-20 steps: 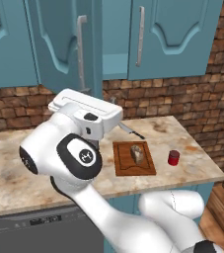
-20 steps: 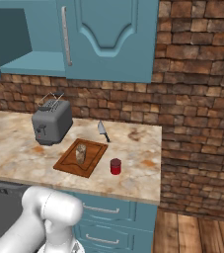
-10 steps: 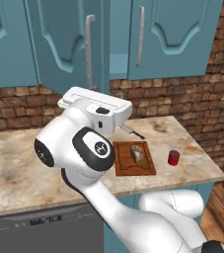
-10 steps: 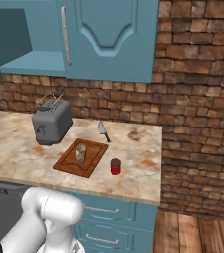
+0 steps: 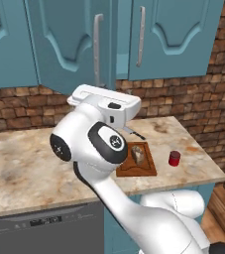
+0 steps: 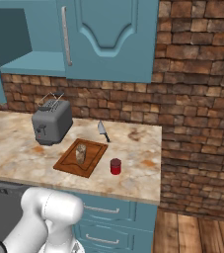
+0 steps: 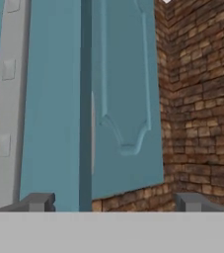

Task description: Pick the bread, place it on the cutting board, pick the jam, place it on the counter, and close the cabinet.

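Bread sits on the cutting board, jam on the tabletop; your spread gripper faces the open cabinet door: push it shut.

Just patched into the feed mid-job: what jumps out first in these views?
The teal cabinet hangs open on the upper left of the right base view, its shelf bare, one door swung out above the arm in the left base view. Below, on the marbled counter, the bread stands on the cutting board, with the red jam just to its right and a grey toaster behind.
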